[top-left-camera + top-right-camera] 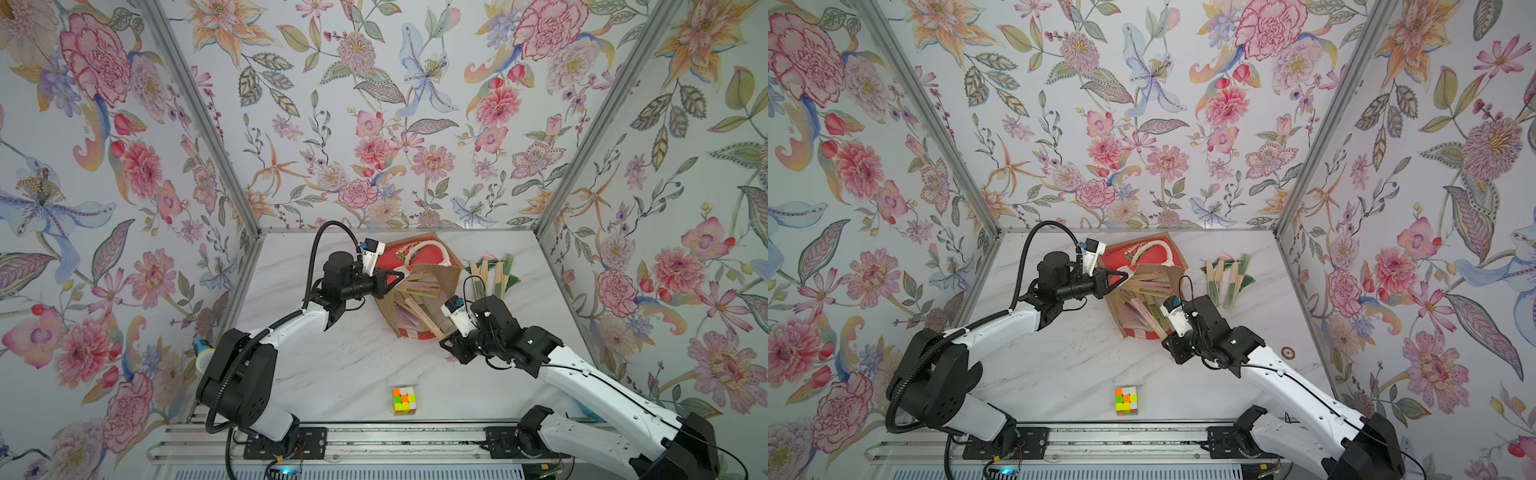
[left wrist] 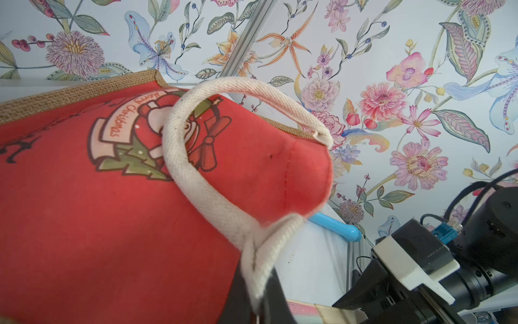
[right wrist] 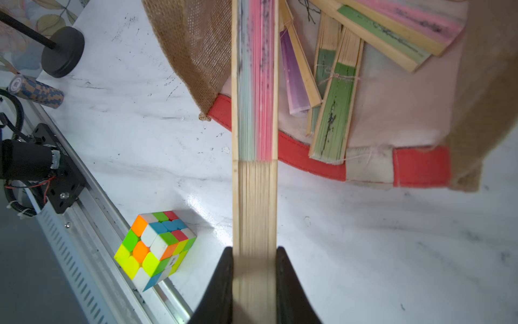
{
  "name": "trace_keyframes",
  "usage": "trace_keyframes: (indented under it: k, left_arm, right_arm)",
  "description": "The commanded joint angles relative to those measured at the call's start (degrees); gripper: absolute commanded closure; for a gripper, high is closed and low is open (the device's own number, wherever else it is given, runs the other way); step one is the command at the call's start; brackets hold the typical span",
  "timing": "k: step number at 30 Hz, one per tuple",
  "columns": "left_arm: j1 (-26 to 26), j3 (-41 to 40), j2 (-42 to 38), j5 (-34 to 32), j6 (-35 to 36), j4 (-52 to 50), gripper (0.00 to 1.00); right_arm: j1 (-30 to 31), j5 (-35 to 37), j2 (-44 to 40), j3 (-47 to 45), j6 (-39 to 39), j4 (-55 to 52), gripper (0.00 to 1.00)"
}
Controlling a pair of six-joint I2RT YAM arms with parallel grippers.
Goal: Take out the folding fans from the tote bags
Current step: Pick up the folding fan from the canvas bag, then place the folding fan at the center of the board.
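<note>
Right wrist: pink fan [image 3: 254,112] runs lengthwise from jaws; pleats toward bag [image 3: 420,165].

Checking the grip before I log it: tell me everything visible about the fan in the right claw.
The fan is closed: a slim bundle of light bamboo sticks, bare in one half, with pink and pale-green pleats between the outer sticks in the other. The right claw pinches its bare end from both sides. The pleated end crosses the red trim of the bag into the open mouth, beside other fans lying inside.
</note>
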Motion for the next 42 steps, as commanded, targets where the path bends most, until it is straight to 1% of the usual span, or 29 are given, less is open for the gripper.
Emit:
trace_keyframes:
  k: [1,4,5,6,9,14,18,22,25,27,32,35,38,42]
  left_arm:
    - [0.73,1.26,0.47,-0.5,-1.97,0.41,1.0]
    - [0.68,1.29,0.42,-0.4,-2.1,0.46,1.0]
    - [0.7,1.42,0.43,-0.33,-2.14,0.44,1.0]
    - [0.66,1.48,2.31,-0.17,-2.13,0.55,1.0]
    - [0.75,1.69,2.46,-0.1,-2.1,0.7,1.0]
    - [0.83,1.7,2.76,0.2,-2.26,0.95,1.0]
    - [0.84,1.48,2.58,0.16,-2.28,0.98,1.0]
    - [0.8,1.28,2.05,0.16,-2.07,0.73,1.0]
    - [0.84,1.08,1.6,0.11,-1.79,0.59,1.0]
    - [0.84,1.17,1.45,0.25,-1.7,0.44,1.0]
    - [0.82,1.0,1.4,0.24,-1.49,0.19,1.0]
    - [0.83,0.64,1.44,0.07,-1.46,0.42,1.0]
    - [0.83,0.47,1.38,0.18,-1.75,0.81,1.0]
    - [0.84,0.46,1.4,0.2,-1.84,0.71,1.0]
  right_arm:
    - [0.93,-0.02,-4.72,-2.3,7.23,-4.23,0.84]
    - [1.03,0.16,-10.83,-2.77,11.4,-5.1,0.84]
    - [1.0,-0.05,-12.66,-2.2,12.86,-5.51,0.84]
    - [1.01,-0.01,-14.53,-1.52,14.0,-5.7,0.84]
    - [0.95,1.63,-18.49,0.66,15.92,-7.52,0.84]
    - [0.47,4.48,-20.06,8.06,17.31,-12.28,0.84]
    - [-0.06,5.43,-20.48,13.13,15.51,-13.74,0.84]
    - [-1.92,7.52,-19.5,17.22,13.5,-14.39,0.84]
    - [-5.83,9.74,-17.15,19.63,11.27,-14.49,0.87]
    - [-9.53,9.54,-14.58,21.12,9.91,-14.4,0.89]
    - [-21.62,4.59,-6.8,24.94,6.33,-13.62,0.9]
    - [-28.4,0.55,-1.93,26.25,4.2,-11.15,0.91]
    - [-33.82,-2.33,3.31,26.45,3.28,-7.42,0.91]
    - [-38.67,-4.15,10.46,25.2,2.12,-0.69,0.91]
